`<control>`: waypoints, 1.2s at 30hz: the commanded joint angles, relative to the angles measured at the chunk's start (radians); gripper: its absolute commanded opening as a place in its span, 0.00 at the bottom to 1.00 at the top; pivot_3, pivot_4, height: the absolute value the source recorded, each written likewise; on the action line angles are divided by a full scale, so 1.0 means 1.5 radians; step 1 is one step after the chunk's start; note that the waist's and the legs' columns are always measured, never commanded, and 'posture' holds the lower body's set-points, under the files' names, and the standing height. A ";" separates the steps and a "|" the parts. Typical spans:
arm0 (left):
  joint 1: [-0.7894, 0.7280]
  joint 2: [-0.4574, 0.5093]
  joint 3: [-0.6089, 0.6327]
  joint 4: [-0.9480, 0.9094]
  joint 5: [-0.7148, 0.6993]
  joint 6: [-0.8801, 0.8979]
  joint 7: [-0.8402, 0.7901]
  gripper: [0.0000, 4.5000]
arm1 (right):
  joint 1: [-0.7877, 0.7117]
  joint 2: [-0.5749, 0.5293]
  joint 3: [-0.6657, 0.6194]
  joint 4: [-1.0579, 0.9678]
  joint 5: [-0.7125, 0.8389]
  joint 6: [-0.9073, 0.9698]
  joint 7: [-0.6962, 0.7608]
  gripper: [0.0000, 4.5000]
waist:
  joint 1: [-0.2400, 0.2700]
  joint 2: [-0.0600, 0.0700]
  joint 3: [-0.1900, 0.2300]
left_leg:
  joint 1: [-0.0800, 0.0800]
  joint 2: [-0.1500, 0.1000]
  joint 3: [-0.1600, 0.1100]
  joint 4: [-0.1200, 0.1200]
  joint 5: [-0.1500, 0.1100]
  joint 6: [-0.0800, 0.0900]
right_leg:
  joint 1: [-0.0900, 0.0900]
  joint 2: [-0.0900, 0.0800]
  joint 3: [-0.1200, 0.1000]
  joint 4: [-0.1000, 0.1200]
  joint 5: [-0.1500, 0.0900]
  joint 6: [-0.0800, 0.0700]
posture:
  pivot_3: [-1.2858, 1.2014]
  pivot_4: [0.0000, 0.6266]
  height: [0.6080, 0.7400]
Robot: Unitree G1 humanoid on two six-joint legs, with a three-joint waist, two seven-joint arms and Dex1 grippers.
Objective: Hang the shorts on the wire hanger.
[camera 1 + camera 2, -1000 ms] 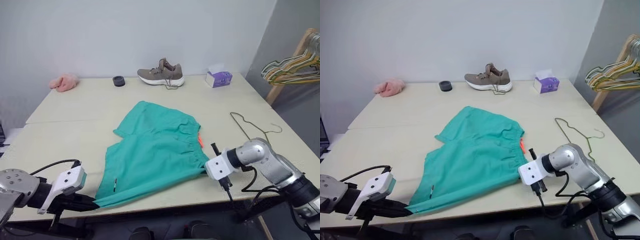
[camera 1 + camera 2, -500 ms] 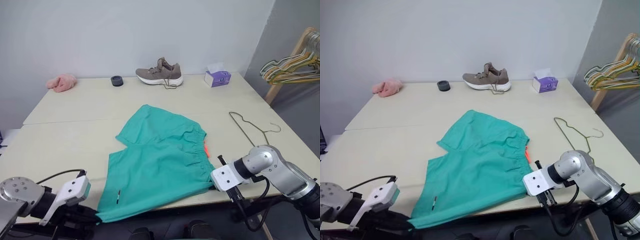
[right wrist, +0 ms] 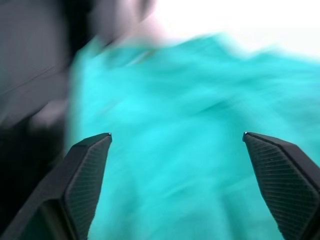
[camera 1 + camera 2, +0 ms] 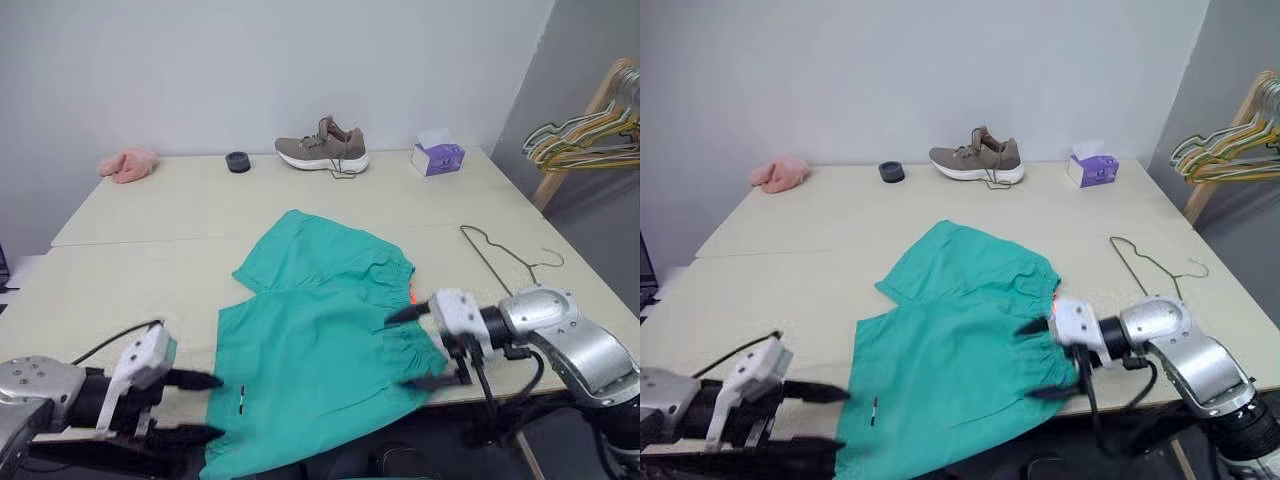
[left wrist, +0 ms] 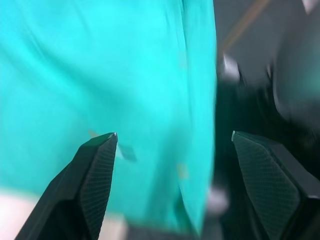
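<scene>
Our shorts [image 4: 325, 340] lie flat mid-table [image 4: 150, 220], their near hem spilling over the near edge and cut off below. Our left gripper [image 4: 205, 407] and right gripper [image 4: 420, 345] flank them, fingers spread, holding nothing. The wire hanger [image 4: 505, 255] lies apart, far right.

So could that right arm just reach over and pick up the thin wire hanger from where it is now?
Probably yes. The right end effector is open and empty over the shorts, and the wire hanger lies alone on bare table just beyond it, with nothing between.
</scene>
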 commanded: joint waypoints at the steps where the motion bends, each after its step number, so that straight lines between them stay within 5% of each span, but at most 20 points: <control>1: -0.110 -0.033 -0.003 0.000 -0.043 0.046 0.103 0.83 | 0.003 0.015 -0.095 0.039 -0.016 0.032 -0.130 1.00 | 0.005 -0.001 -0.001 | 0.000 0.000 0.000 0.000 0.000 0.000 | 0.000 0.000 0.000 0.000 0.000 0.000 | 0.48 0.00 1.00; 7: -0.334 -0.095 -0.144 0.027 0.020 0.037 0.183 0.83 | 0.005 0.030 -0.168 0.175 -0.126 0.117 -0.374 1.00 | 0.010 -0.003 -0.003 | -0.001 -0.002 0.003 0.001 0.000 0.000 | 0.002 0.003 0.004 0.000 0.002 0.000 | 0.47 0.00 1.00; 10: -0.414 -0.116 -0.205 0.042 0.027 0.040 0.171 0.83 | -0.008 0.018 -0.189 0.259 -0.144 0.137 -0.413 1.00 | 0.000 -0.003 -0.003 | -0.003 -0.002 0.005 0.000 0.000 0.000 | 0.000 0.004 0.006 -0.001 0.003 -0.001 | 0.47 0.00 1.00; 26: -0.554 -0.142 -0.269 0.095 0.031 0.030 0.110 0.83 | -0.137 -0.026 -0.150 0.674 -0.176 0.076 -0.357 1.00 | -0.066 -0.001 -0.004 | -0.002 -0.001 0.005 0.000 0.000 0.001 | 0.001 0.006 0.007 -0.001 0.002 0.002 | 0.46 0.00 1.00; 29: -0.551 -0.140 -0.267 0.093 0.034 0.025 0.109 0.83 | -0.163 -0.017 -0.139 0.746 -0.178 0.099 -0.338 0.86 | -0.070 -0.002 -0.005 | -0.001 0.000 0.004 0.000 0.000 0.001 | 0.003 0.006 0.007 -0.001 0.002 0.002 | 0.46 0.00 1.00; 36: -0.544 -0.133 -0.247 0.097 0.029 0.028 0.112 0.83 | -0.187 0.001 -0.122 0.819 -0.212 0.067 -0.388 0.32 | -0.072 -0.009 -0.009 | 0.005 -0.001 0.001 0.001 0.000 0.001 | 0.011 0.006 0.005 -0.003 0.002 0.003 | 0.46 0.00 1.00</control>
